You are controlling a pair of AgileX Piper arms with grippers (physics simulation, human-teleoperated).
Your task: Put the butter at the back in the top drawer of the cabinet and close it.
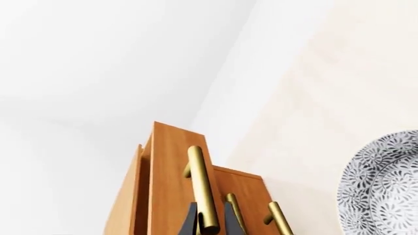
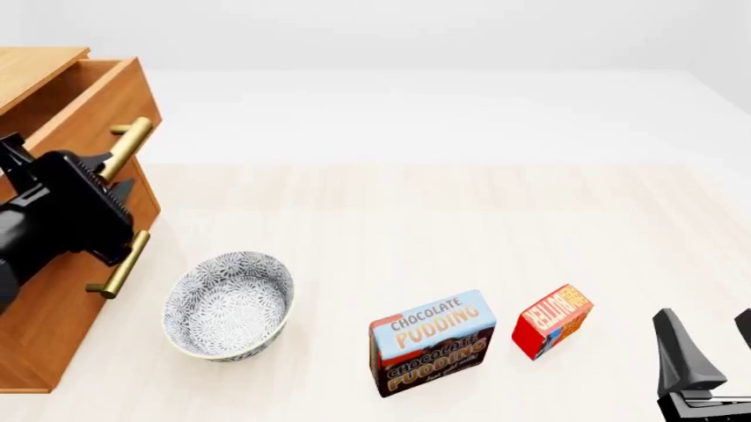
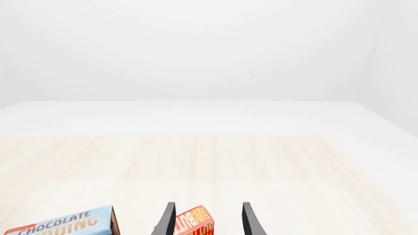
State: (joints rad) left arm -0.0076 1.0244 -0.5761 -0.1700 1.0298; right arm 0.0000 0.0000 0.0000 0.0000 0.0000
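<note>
Left wrist view: left gripper (image 1: 210,223) jaws straddling the brass handle (image 1: 203,188) of the top drawer (image 1: 175,181), drawer partly out of the cabinet (image 1: 124,210).

Front view: butter (image 2: 553,319) on the counter (image 2: 470,220) near right, reading partly "BUTTER"; "CHOCOLATE PUDDING" box (image 2: 433,342) beside it, bowl (image 2: 228,305) left. Placing and closing left.

Right wrist view: right gripper (image 3: 207,219) jaws apart, empty, well short of the butter.
</note>
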